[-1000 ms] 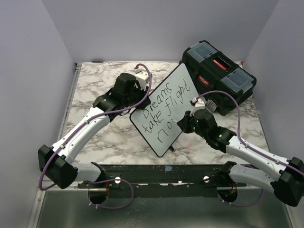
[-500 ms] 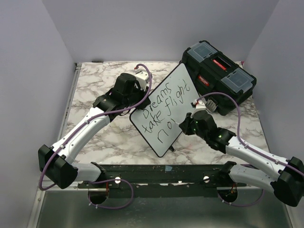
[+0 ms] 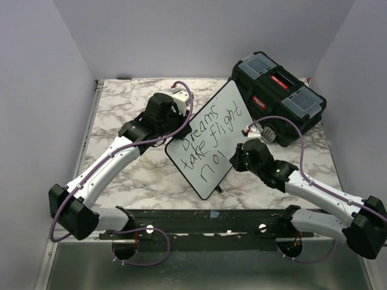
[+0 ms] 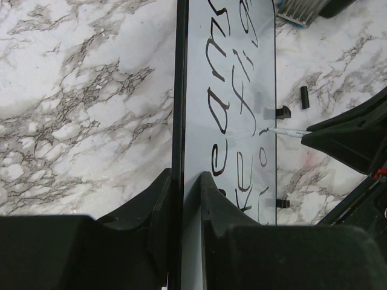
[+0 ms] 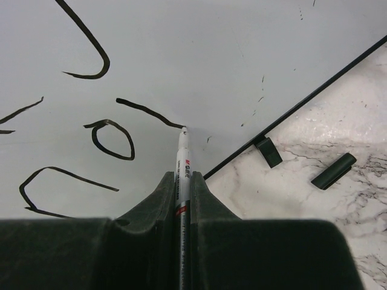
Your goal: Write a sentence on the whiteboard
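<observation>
Marble-patterned white counter [image 3: 121, 99] with grey veining, enclosed at the back and both sides by plain pale lavender walls [image 3: 181, 36]; illumination even and diffuse.

Mid-way across the grey-veined white marble table [image 3: 121, 106], tilted up: flat white black-rimmed whiteboard [image 3: 233, 103], black handwritten marker sentence [image 3: 211, 136] on its face; behind, to the right: black plastic toolbox [image 3: 279, 96]. Clamped on the left rim: left gripper [image 4: 182, 181]; before the right side: right gripper [image 5: 183, 178] pinching thin white marker [image 5: 183, 154], tip touching the board near its lower rim.

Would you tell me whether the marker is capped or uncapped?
Uncapped: the marker, held in the right gripper, has its bare tip on the whiteboard, ending a black stroke.
</observation>
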You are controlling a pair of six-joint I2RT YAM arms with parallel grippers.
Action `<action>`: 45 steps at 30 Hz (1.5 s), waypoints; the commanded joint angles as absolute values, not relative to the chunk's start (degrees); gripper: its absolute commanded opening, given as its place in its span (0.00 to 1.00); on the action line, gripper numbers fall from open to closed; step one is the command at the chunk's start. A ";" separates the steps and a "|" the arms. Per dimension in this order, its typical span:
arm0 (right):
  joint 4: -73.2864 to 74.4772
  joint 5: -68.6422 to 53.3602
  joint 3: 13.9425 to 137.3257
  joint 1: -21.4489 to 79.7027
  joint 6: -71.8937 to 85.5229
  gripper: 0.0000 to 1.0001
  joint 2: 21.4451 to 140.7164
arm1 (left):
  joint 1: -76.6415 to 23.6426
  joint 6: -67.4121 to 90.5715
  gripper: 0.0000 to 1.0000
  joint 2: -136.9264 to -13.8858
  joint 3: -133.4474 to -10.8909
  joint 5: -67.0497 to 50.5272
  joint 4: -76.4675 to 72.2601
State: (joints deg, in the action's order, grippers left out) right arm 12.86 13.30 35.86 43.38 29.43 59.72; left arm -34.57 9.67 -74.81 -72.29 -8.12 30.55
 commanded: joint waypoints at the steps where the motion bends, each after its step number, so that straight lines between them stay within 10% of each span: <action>1: 12.39 13.88 38.83 43.33 28.75 0.01 62.29 | -35.81 4.92 0.00 -76.86 -69.79 -5.01 40.43; 45: 11.41 18.40 38.13 43.32 27.60 0.01 64.14 | -35.86 4.85 0.00 -76.63 -69.87 -4.66 40.52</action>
State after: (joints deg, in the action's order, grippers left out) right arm 11.68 18.41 40.18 43.11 26.22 64.07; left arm -34.57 9.76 -74.81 -72.23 -6.70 32.23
